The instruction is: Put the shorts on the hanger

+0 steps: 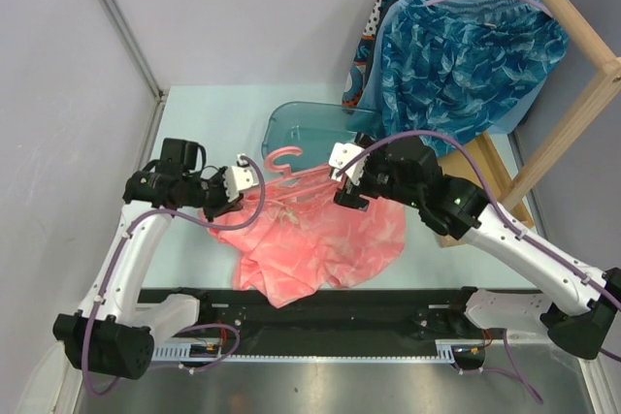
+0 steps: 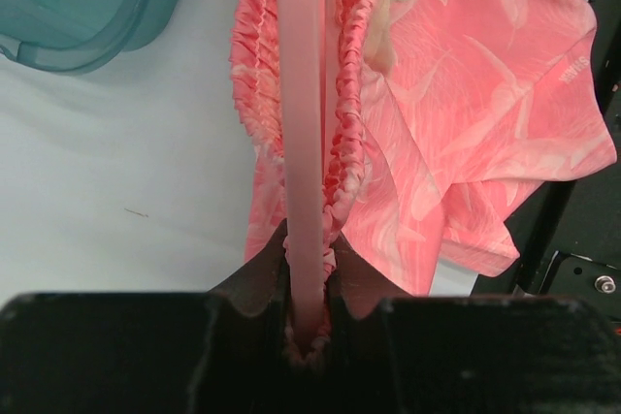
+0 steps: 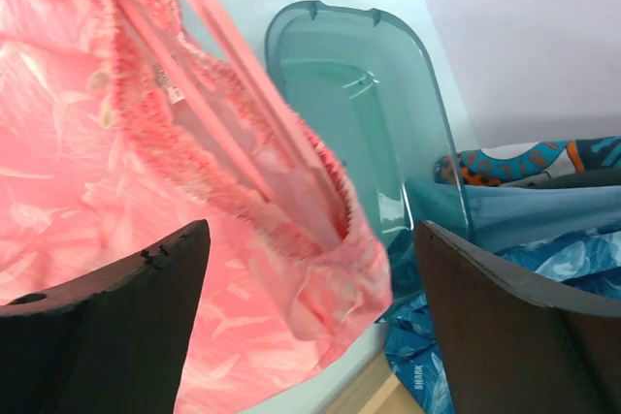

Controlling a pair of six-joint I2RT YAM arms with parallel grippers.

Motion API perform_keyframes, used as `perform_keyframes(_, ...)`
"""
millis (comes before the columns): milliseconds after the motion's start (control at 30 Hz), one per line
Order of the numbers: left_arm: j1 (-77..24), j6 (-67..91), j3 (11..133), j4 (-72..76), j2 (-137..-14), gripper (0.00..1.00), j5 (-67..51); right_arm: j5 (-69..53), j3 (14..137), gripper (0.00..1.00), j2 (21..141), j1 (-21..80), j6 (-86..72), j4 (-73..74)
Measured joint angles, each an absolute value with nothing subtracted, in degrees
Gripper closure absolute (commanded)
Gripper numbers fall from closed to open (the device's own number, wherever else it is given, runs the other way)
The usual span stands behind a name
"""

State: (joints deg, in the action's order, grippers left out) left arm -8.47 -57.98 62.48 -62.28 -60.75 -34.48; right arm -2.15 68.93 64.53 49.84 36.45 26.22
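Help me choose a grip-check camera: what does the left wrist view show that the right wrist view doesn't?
Left wrist only: the left gripper shut on the hanger and the waistband of the shorts, plus a black rail. Right wrist only: the right gripper open, and blue garments. Both: shorts, hanger and the teal tub.

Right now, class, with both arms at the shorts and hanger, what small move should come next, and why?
Probably close the right end effector on the waistband corner in front of it. The left end effector already pinches the hanger and the shorts together, while the right stands open at the hanger's other end.
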Motion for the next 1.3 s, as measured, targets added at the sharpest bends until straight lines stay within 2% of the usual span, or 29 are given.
perform_keyframes(267, -11.0, -57.4, 64.4, -65.0, -60.6, 1.0, -34.9, -5.1, 70.3, 0.31, 65.3, 49.3, 36.2, 25.9)
perform_keyframes(467, -16.8, -49.8, 69.2, -64.8, -61.7, 1.0, -35.2, 1.3, 70.4, 0.37, 65.5, 61.5, 43.7, 21.5)
perform_keyframes(567, -19.8, -43.8, 72.8, -64.4, -64.6, 1.0, -35.6, 4.9, 70.5, 0.41, 65.5, 64.1, 49.1, 19.6)
perform_keyframes(900, -27.0, -25.4, 76.8, -62.3, -70.7, 1.0, -35.7, 16.0, 68.3, 0.43, 64.0, 76.6, 69.7, 15.8)
perform_keyframes(1300, -30.6, -17.0, 80.0, -61.8, -70.4, 1.0, -36.0, 29.6, 63.2, 0.41, 71.4, 77.7, 87.9, 4.1)
